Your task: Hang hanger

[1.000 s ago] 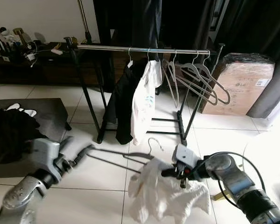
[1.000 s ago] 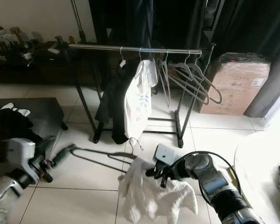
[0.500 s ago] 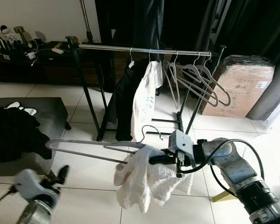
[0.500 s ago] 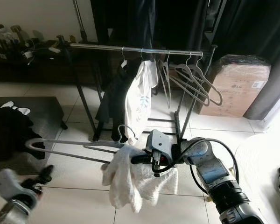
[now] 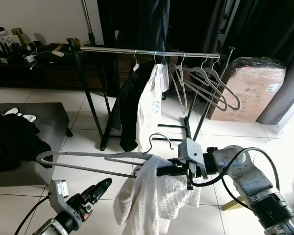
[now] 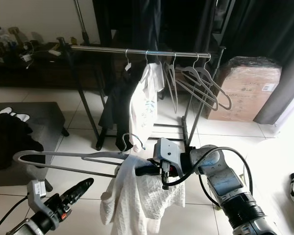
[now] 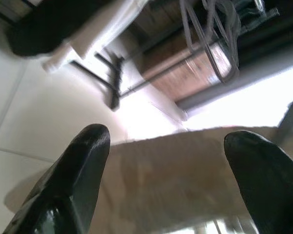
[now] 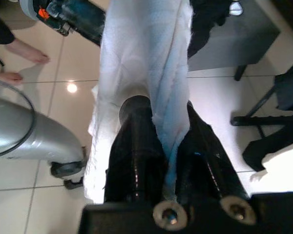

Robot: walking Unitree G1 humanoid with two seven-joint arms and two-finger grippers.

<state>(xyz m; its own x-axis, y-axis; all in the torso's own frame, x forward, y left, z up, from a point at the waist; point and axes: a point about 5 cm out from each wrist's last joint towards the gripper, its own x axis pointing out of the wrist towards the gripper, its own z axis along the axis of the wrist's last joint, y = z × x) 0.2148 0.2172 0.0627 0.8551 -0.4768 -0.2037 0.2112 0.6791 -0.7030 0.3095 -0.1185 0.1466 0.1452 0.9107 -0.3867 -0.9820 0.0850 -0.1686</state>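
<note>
Held: grey plastic hanger (image 5: 88, 157) draped with white waffle-knit cloth (image 5: 154, 196), pinched in my right gripper (image 5: 162, 171), long axis pointing leftward, below the chrome clothes rail (image 5: 117, 50) straight ahead. My left gripper (image 5: 99, 188), fingers spread, hangs lower.

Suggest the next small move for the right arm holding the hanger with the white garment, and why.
Probably lift the right gripper up and forward toward the rail. Its fingers are shut on the grey hanger, whose hook sits well below the rail, with the white garment draped beneath it.
</note>
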